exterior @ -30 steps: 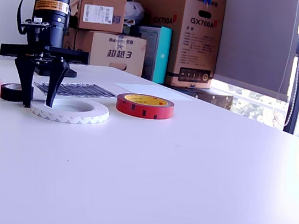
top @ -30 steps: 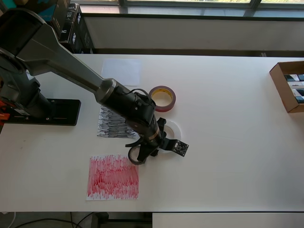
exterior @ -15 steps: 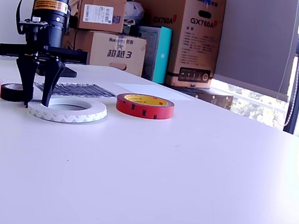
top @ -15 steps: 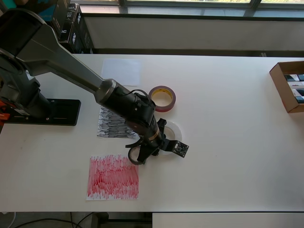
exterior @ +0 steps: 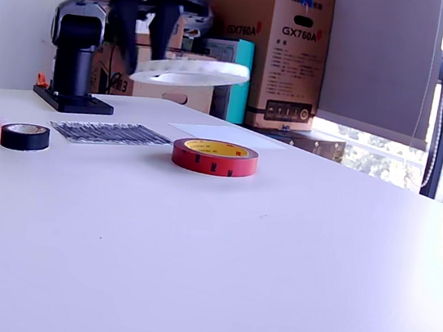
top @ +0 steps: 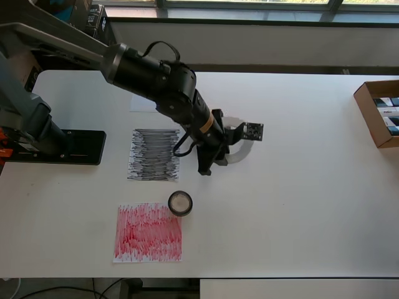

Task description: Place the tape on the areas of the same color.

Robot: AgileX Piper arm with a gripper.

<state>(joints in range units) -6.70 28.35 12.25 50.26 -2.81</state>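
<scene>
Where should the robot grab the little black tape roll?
The black roll lies flat with its hole facing up, near the red sheet. Best to come straight down from above: one finger in the hole, one outside, pinching the wall. Probably on the side away from the sheet.

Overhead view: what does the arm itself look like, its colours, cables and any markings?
The arm has a grey upper link, then glossy black cylindrical segments. A black cable loops over the joint, and an orange band circles the wrist. The tool has black fingers. A small black module sticks out beside it.
</scene>
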